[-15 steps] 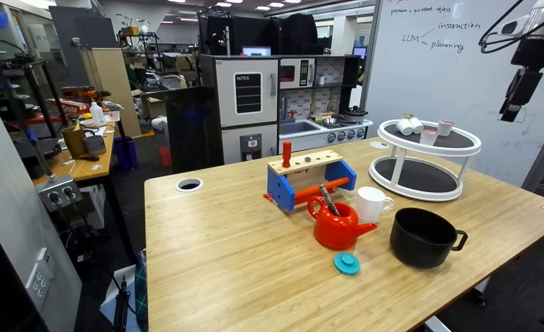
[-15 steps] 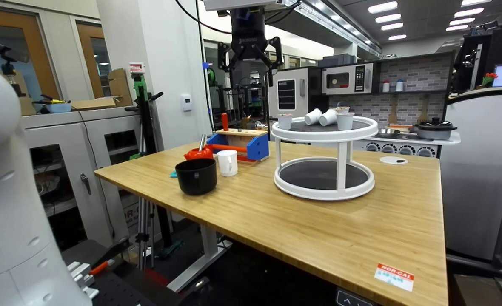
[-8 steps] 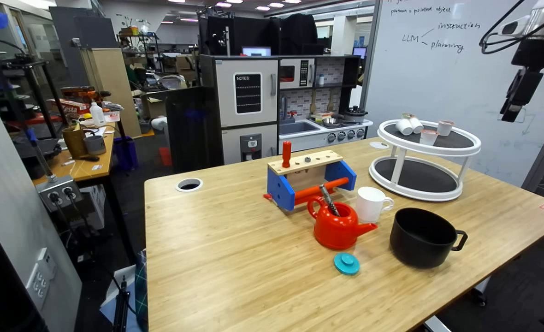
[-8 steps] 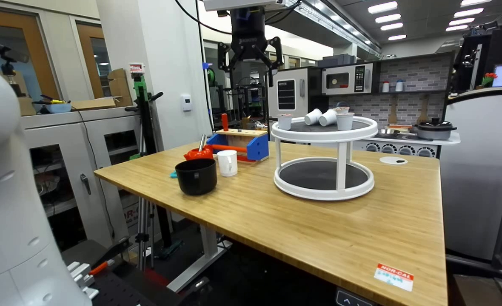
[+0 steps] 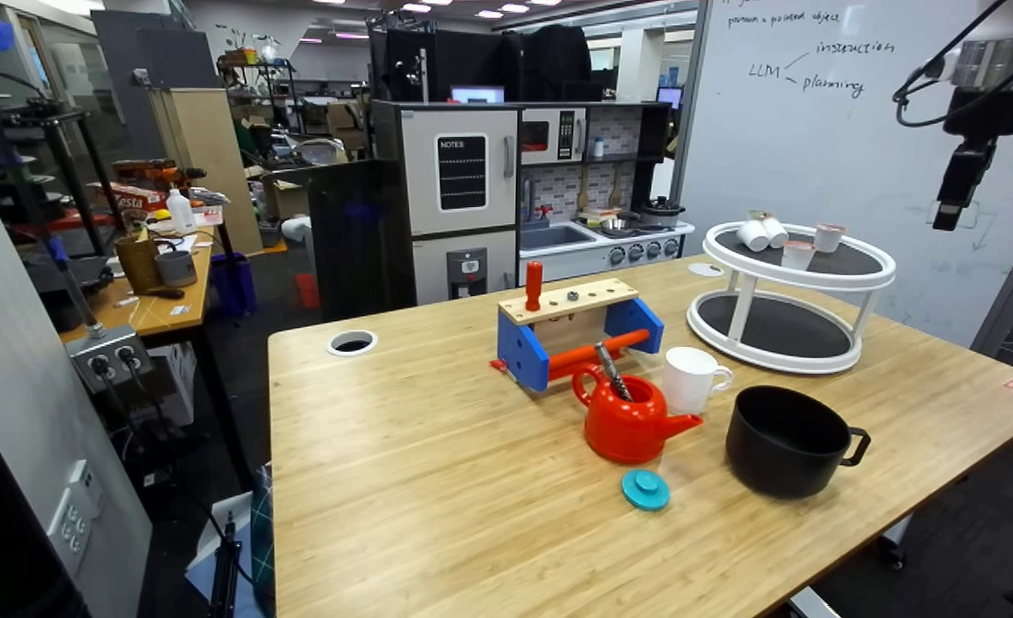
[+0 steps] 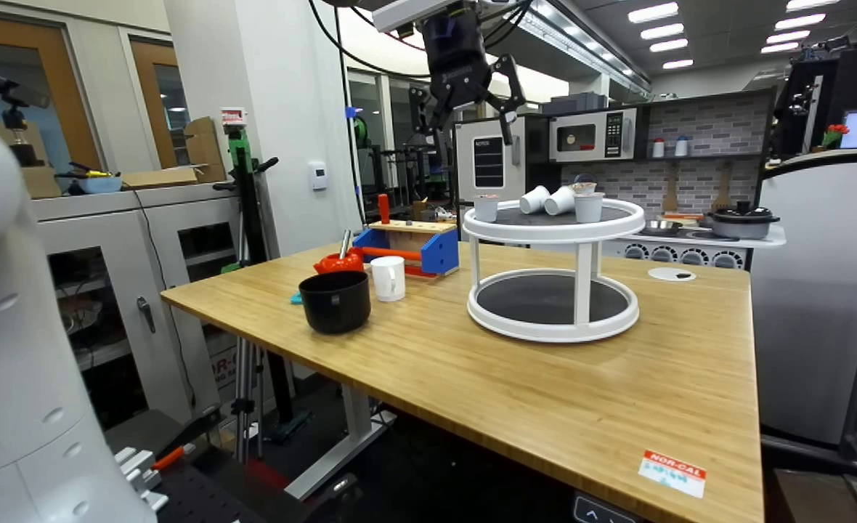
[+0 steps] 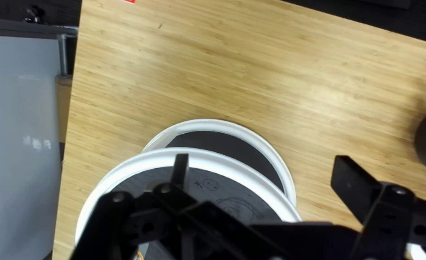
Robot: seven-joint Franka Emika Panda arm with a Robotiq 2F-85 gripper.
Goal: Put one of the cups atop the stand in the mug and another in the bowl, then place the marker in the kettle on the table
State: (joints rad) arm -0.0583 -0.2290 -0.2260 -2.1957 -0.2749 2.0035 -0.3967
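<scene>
Tilted and shifted since the earlier frame, the claw [image 6: 473, 138] hangs jaws-wide above the tabletop [image 5: 438, 446]. Cups [image 5: 797, 255] rest atop the stand [image 5: 777, 326]. Slim and steep, the marker [image 5: 612, 371] leans in the kettle [image 5: 626, 434], upper end away from the spout [image 5: 685, 424]. A sticker [image 6: 672, 473] near the tabletop's corner reads "NOR-CAL".

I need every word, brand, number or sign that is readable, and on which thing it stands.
"LLM": whiteboard
"instruction": whiteboard
"planning": whiteboard
"pointed object", start unclear: whiteboard
"NOTES": black door panel
"NOR-CAL": sticker on table
"OR-C", cut off: label below table
"esta", start unclear: red box
Up arrow: control panel at table edge
Too small or blurred: lettering on end effector; handwriting on sticker; marks on stand; tripod sign.
</scene>
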